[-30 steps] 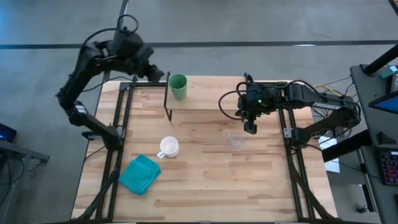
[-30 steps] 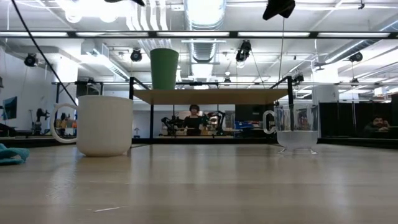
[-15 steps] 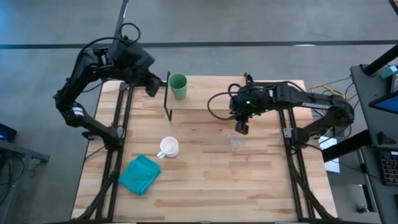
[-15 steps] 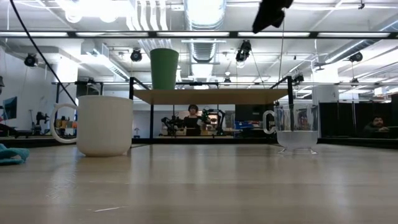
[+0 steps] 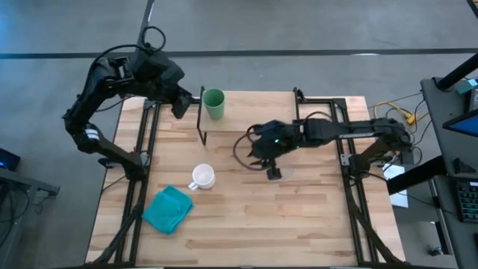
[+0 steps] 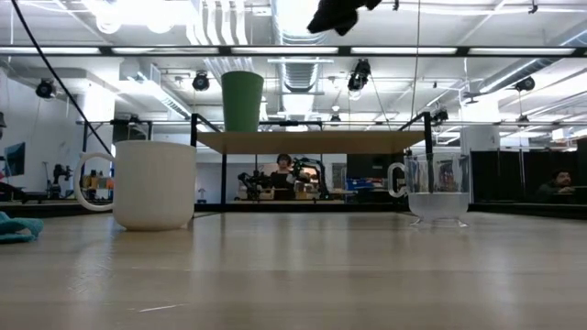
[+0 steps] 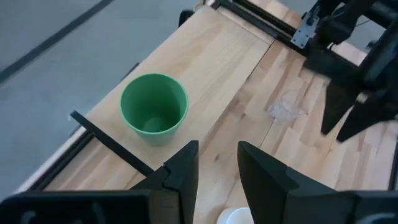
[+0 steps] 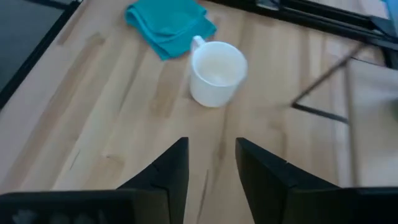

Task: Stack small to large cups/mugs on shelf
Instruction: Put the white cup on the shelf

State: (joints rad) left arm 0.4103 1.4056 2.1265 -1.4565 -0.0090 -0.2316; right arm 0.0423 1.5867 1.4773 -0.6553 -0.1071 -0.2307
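The green cup (image 5: 213, 103) (image 6: 242, 101) stands upright on the shelf (image 6: 312, 142), near its left end. On the table the white mug (image 5: 202, 176) (image 8: 214, 71) sits on its base, left of the middle. The clear glass (image 5: 284, 172) (image 6: 438, 188) stands on its base to the right. My left gripper (image 5: 179, 104) (image 7: 217, 168) hovers open just left of the green cup (image 7: 153, 109). My right gripper (image 5: 273, 173) (image 8: 211, 165) hangs open, high above the table (image 6: 339, 14), beside the glass and facing the mug.
A teal folded cloth (image 5: 168, 209) (image 8: 171, 25) lies near the table's front left. The shelf's black legs (image 5: 200, 123) (image 8: 323, 93) stand between the arms. Black frame rails (image 5: 142, 149) run along both table sides. Bare wood lies at the table's near middle.
My right gripper has swung from the shelf's right end toward the table's left and near edge, ending beside the glass, still high. My left gripper has come a little toward the near edge, level with the green cup. The cups have not moved.
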